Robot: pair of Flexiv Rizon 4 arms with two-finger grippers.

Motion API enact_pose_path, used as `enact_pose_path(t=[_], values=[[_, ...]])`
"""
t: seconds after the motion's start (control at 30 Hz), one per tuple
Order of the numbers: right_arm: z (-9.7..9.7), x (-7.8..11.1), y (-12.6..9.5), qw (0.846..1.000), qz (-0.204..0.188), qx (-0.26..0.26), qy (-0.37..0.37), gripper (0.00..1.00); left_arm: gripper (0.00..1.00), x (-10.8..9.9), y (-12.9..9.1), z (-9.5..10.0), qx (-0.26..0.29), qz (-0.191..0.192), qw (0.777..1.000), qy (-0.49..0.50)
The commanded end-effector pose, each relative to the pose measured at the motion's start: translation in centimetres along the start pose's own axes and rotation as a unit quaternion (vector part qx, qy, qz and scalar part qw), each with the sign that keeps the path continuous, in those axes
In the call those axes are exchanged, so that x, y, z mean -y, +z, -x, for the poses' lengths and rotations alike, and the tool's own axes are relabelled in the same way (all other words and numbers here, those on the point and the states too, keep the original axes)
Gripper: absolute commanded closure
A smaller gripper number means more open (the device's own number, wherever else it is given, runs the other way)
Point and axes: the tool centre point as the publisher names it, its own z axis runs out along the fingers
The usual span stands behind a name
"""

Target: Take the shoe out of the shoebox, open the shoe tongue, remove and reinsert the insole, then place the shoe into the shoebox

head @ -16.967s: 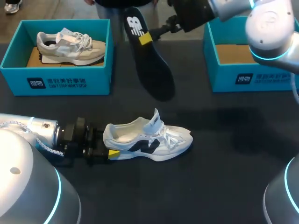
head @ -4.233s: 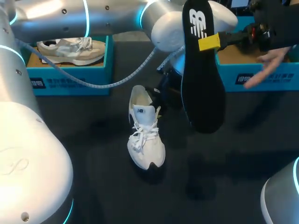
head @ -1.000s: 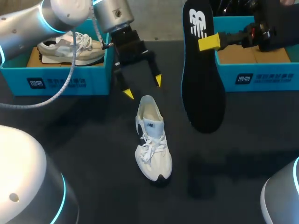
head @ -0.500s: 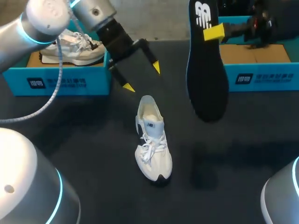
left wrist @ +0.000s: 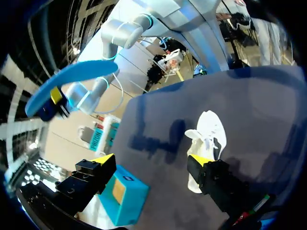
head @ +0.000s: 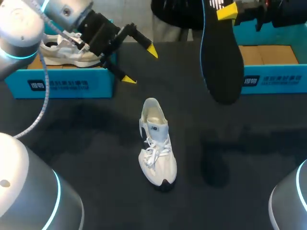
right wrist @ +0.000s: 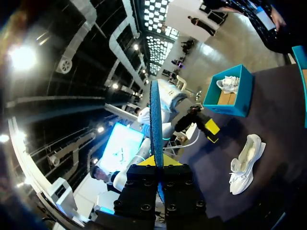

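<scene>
With the insole [head: 220, 62] clamped in the right jaws and left jaws apart, the sneaker [head: 156, 143] should be steadied before toe-first insertion.

head view looks down from above; wrist views (both fisheye) share the shoe [head: 157, 143].

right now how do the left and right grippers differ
The left gripper is open and empty; the right gripper is shut on the black insole. The left gripper is near the left shoebox, the right gripper near the right shoebox. Both have yellow tips.
</scene>
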Motion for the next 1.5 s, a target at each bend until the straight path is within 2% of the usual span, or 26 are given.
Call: enact_pose_path(t=[0.03,0.43,0.7,1.07,1.37,1.5], values=[[0.6,-1.3,-0.2,0.999,-0.040,-0.002,0.021,1.00,0.00,1.4,-0.8,-0.1,0.107,0.009,0.994,0.017],[3.8,-3.7,0.0,0.990,-0.069,-0.007,0.123,1.00,0.00,3.3,-2.2,2.7,0.188,0.020,0.976,0.107],[6.1,-3.9,0.1,0.982,-0.050,-0.012,0.183,1.00,0.00,4.1,-2.8,3.9,0.240,0.041,0.959,0.142],[8.4,-4.6,2.1,0.974,-0.024,-0.020,0.226,1.00,0.00,5.5,-2.2,5.5,0.285,0.046,0.940,0.183],[9.1,-6.5,3.2,0.971,-0.015,-0.018,0.239,1.00,0.00,6.2,-1.4,6.2,0.294,0.042,0.933,0.202],[9.6,-6.7,3.8,0.970,-0.018,-0.020,0.243,1.00,0.00,6.5,-1.4,6.6,0.304,0.043,0.928,0.211]])
